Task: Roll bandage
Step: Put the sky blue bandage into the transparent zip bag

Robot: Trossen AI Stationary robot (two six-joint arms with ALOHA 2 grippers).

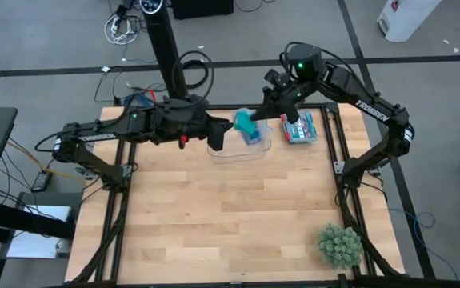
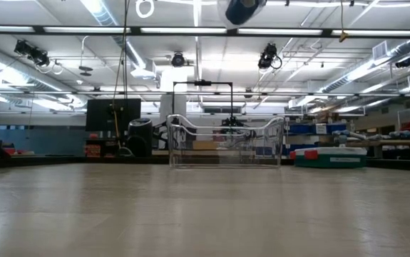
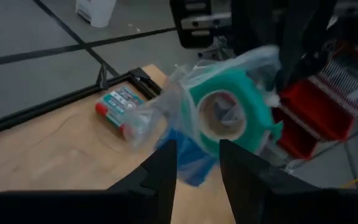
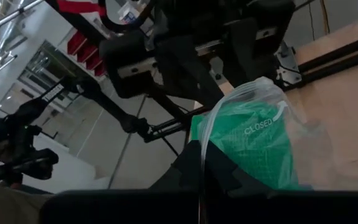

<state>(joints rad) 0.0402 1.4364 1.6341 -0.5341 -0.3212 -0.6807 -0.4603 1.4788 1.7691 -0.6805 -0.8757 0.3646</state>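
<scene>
My right gripper is raised above the far edge of the table and is clamped on the edge of a clear plastic bag; in my right wrist view the fingers meet with no gap over the plastic. The bag carries the printed word "CLOSED" and holds the bandage, a teal-green coil with a pale hollow core, seen through the film. The bag and bandage hang in the air over the clear bin, between my two grippers.

My left gripper sits just beside the bag on the other side, over the near-left part of the bin. Its fingers stand a moderate gap apart and hold nothing; the bag is beyond the tips.

The bin stands at the far middle of the table. A red and teal packet lies on the table just beside the bin, under my right arm. A small green plant stands at the near right corner, well apart from the work.
</scene>
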